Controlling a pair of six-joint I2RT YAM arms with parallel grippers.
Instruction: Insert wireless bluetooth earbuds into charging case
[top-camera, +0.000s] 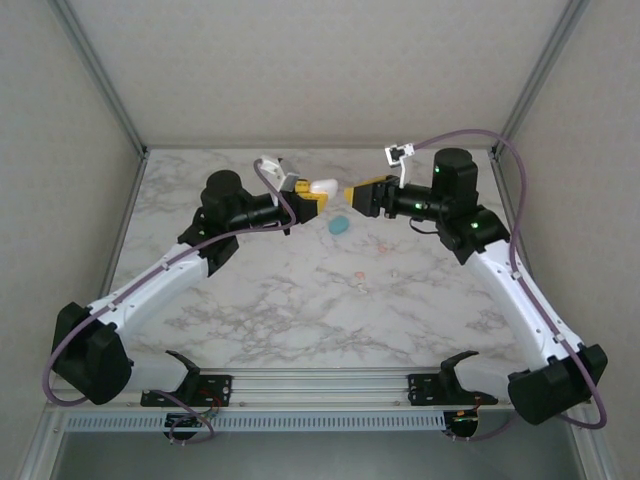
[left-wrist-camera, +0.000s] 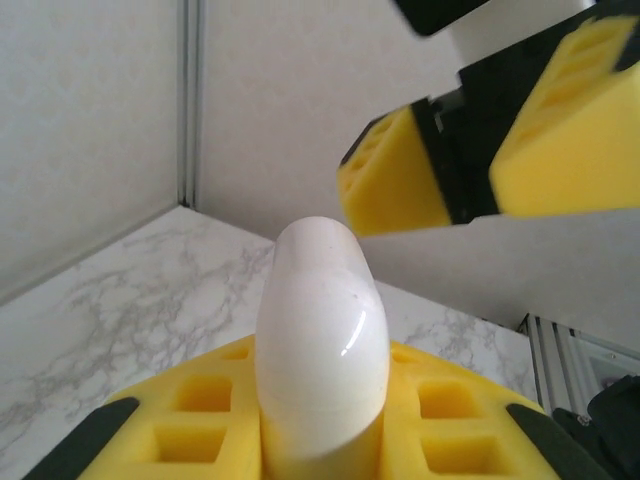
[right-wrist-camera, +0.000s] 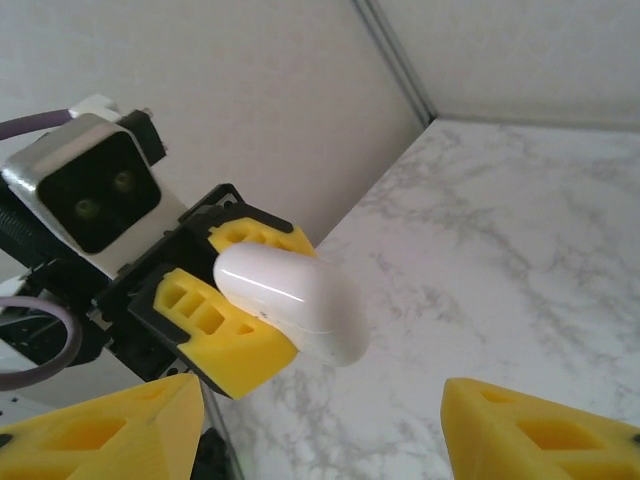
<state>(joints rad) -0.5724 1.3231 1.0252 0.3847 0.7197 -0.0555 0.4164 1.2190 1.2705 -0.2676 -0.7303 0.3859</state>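
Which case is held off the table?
The white case, clamped in the left gripper; the teal case lies free on the marble table.

Marble-patterned table (top-camera: 250, 300) carrying a few small items.
A pale teal case (top-camera: 340, 225) lies near the middle; tiny earbuds (top-camera: 357, 274) lie scattered just in front of it.

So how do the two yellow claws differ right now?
The left gripper is shut on a white case, which sticks out in front of it; the right gripper is open and holds nothing. The left one points toward the right; the right one faces it, jaws spread, not touching the case. Both are yellow-tipped and hover above the marble table.
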